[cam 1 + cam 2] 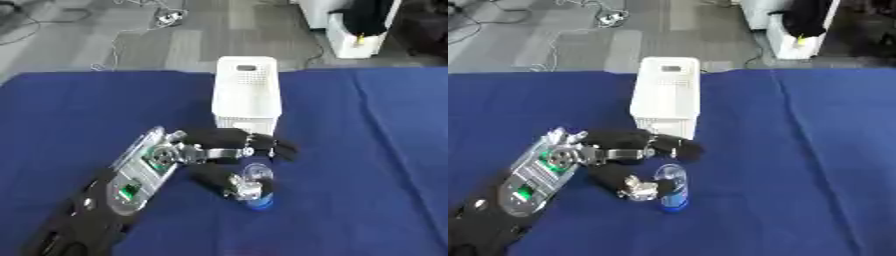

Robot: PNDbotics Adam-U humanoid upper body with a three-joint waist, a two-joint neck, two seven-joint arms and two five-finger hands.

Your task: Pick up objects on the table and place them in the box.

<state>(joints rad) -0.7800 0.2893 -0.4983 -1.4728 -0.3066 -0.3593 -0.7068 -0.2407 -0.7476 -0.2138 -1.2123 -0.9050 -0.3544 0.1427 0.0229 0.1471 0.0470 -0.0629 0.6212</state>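
A small clear bottle (672, 187) with a blue end stands on the blue tablecloth (367, 150), just in front of the white slatted box (248, 92). My left hand (219, 150) reaches in from the lower left. Its dark fingers (267, 146) stretch out past the far side of the bottle, close to the box's front wall. The thumb (229, 186) crosses in front of the bottle. The fingers are not closed round the bottle, which sits in the gap between them and the thumb. What the box holds is hidden from this angle. My right hand is out of sight.
The box stands lengthwise at the centre back of the table. Beyond the table's far edge lie grey floor with cables (166, 17) and a white cabinet (354, 35) at the upper right. Blue cloth spreads to the right of the bottle.
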